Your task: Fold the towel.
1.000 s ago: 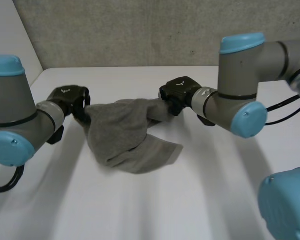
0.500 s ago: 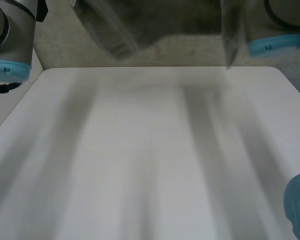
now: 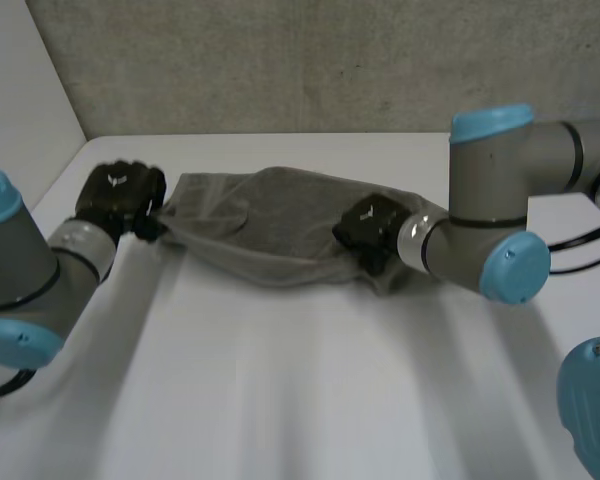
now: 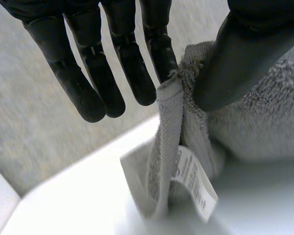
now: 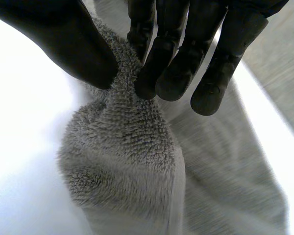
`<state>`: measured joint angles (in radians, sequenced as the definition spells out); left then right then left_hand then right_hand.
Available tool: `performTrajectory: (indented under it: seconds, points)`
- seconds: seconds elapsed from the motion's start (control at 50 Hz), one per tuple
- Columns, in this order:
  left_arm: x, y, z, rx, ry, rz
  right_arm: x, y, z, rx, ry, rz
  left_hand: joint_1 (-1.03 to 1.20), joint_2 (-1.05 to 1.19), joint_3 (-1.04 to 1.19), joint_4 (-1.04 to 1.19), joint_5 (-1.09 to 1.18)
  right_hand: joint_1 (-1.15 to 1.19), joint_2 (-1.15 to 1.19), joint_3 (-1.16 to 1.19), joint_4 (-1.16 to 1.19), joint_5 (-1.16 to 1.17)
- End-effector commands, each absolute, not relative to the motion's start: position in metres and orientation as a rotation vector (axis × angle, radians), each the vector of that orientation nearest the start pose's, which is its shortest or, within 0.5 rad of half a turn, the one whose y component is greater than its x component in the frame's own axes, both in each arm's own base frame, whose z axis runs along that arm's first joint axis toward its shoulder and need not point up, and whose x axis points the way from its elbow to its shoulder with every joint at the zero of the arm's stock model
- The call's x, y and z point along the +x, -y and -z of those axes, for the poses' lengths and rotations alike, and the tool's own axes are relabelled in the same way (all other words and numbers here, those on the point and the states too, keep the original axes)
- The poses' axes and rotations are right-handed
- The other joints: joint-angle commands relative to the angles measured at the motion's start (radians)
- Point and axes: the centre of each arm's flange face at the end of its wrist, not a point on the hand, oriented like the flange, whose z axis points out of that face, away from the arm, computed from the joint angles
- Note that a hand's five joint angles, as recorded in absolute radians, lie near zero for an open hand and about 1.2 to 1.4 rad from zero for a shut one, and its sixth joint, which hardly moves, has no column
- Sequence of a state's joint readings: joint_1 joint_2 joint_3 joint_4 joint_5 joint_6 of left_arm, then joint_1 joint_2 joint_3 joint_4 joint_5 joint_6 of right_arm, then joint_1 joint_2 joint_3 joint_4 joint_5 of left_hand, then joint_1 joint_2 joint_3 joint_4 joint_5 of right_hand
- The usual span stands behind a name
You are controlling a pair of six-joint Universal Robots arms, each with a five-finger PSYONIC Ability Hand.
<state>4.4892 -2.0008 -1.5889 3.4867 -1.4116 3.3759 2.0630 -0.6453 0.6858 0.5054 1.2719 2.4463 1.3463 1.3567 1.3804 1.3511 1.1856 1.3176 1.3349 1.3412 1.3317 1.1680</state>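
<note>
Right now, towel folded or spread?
Spread, roughly, not folded: the towel is stretched out, rumpled, between the left hand and right hand, each pinching one end. No clean fold shows.

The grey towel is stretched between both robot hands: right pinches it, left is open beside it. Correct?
Not quite. The left robot hand also pinches the towel, at its labelled corner, as the left wrist view shows. The rest stands.

Open near table (image 3: pixel 280 400) (towel (image 3: pixel 270 225) beyond)

a white care tag (image 4: pixel 193 183) on the towel (image 4: pixel 264 122) carries print too blurred to read.
</note>
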Motion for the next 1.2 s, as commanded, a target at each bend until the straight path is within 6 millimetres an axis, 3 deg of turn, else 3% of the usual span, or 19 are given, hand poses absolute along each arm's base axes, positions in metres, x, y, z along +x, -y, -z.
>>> performTrajectory:
  seconds: [0.02, 0.16, 0.26, 0.4, 0.58, 0.72, 0.84, 0.88, 0.9, 0.96, 1.0, 1.02, 1.04, 1.06, 1.1, 1.12, 1.16, 1.18, 1.2]
  points:
    - [-0.217, 0.326, -0.173, 0.767, -2.311, 2.086, 0.340, 0.297, -0.163, -1.561, -2.060, 1.451, 0.050, 0.040, 0.016, 0.045, 0.036, 0.022, 0.004, -0.002, 0.007, -0.003]
    - [-0.200, 0.338, -0.202, 0.666, -2.221, 2.155, 0.332, 0.296, -0.176, -1.411, -2.107, 1.500, 0.050, 0.040, 0.016, 0.045, 0.036, -0.656, -0.674, -0.680, -0.670, -0.681]
    - [-0.197, 0.339, -0.207, 0.637, -2.212, 2.173, 0.326, 0.295, -0.179, -1.395, -2.133, 1.498, 0.050, 0.040, 0.016, 0.045, 0.036, -0.815, -0.833, -0.839, -0.829, -0.840]
    - [-0.196, 0.338, -0.209, 0.571, -2.268, 2.198, 0.304, 0.308, -0.169, -1.339, -2.215, 1.484, 0.050, 0.040, 0.016, 0.045, 0.036, -0.816, -0.833, -0.839, -0.830, -0.841]
    - [-0.197, 0.340, -0.222, 0.463, -2.313, 2.287, 0.285, 0.314, -0.146, -1.296, -2.277, 1.469, 0.050, 0.040, 0.016, 0.045, 0.036, -0.798, -0.815, -0.822, -0.812, -0.823]
    - [-0.197, 0.341, -0.227, 0.458, -2.317, 2.292, 0.272, 0.315, -0.146, -1.270, -2.304, 1.468, 0.050, 0.040, 0.016, 0.045, 0.036, -0.769, -0.786, -0.792, -0.783, -0.794]
    - [-0.196, 0.342, -0.228, 0.454, -2.318, 2.289, 0.263, 0.323, -0.145, -1.259, -2.312, 1.557, 0.050, 0.040, 0.016, 0.045, 0.036, -0.381, -0.399, -0.405, -0.395, -0.406]
    - [-0.196, 0.342, -0.227, 0.453, -2.321, 2.285, 0.257, 0.327, -0.151, -1.237, -2.315, 1.591, 0.050, 0.040, 0.016, 0.045, 0.036, 0.077, 0.060, 0.053, 0.063, 0.052]
    - [-0.196, 0.342, -0.227, 0.453, -2.321, 2.285, 0.257, 0.327, -0.151, -1.237, -2.315, 1.591, 0.050, 0.040, 0.016, 0.045, 0.036, 0.079, 0.061, 0.055, 0.065, 0.054]
    - [-0.197, 0.340, -0.226, 0.459, -2.338, 2.268, 0.249, 0.328, -0.169, -1.205, -2.291, 1.663, 0.050, 0.040, 0.016, 0.045, 0.036, 0.079, 0.061, 0.055, 0.065, 0.054]
    - [-0.196, 0.335, -0.231, 0.465, -2.358, 2.249, 0.246, 0.325, -0.215, -1.173, -2.184, 1.853, 0.050, 0.040, 0.016, 0.045, 0.036, 0.079, 0.061, 0.055, 0.065, 0.054]
    - [-0.196, 0.335, -0.231, 0.465, -2.358, 2.249, 0.246, 0.325, -0.215, -1.173, -2.184, 1.854, 0.050, 0.040, 0.016, 0.045, 0.036, 0.079, 0.061, 0.055, 0.065, 0.054]
    - [-0.195, 0.330, -0.239, 0.469, -2.359, 2.247, 0.242, 0.322, -0.245, -1.147, -2.114, 1.968, 0.050, 0.040, 0.016, 0.045, 0.036, 0.079, 0.061, 0.055, 0.065, 0.054]
    - [-0.195, 0.330, -0.239, 0.469, -2.359, 2.247, 0.242, 0.321, -0.245, -1.147, -2.113, 1.969, 0.050, 0.040, 0.016, 0.045, 0.036, 0.079, 0.061, 0.055, 0.065, 0.054]
    - [-0.193, 0.320, -0.257, 0.468, -2.347, 2.259, 0.234, 0.312, -0.294, -1.103, -1.991, 2.142, 0.050, 0.040, 0.016, 0.045, 0.036, 0.079, 0.061, 0.055, 0.065, 0.054]
    - [-0.193, 0.320, -0.257, 0.468, -2.347, 2.260, 0.234, 0.312, -0.295, -1.103, -1.991, 2.143, 0.050, 0.040, 0.016, 0.045, 0.036, 0.079, 0.061, 0.055, 0.065, 0.054]
    - [-0.189, 0.309, -0.281, 0.464, -2.296, 2.305, 0.229, 0.300, -0.330, -1.083, -1.901, 2.241, 0.050, 0.040, 0.016, 0.045, 0.036, 0.079, 0.061, 0.055, 0.065, 0.054]
    - [-0.189, 0.309, -0.281, 0.464, -2.296, 2.305, 0.229, 0.300, -0.330, -1.083, -1.900, 2.242, 0.050, 0.040, 0.016, 0.045, 0.036, 0.079, 0.061, 0.055, 0.065, 0.054]
    - [-0.187, 0.303, -0.293, 0.468, -2.262, 2.339, 0.227, 0.292, -0.345, -1.089, -1.874, 2.265, 0.050, 0.040, 0.016, 0.045, 0.036, 0.079, 0.061, 0.055, 0.065, 0.054]
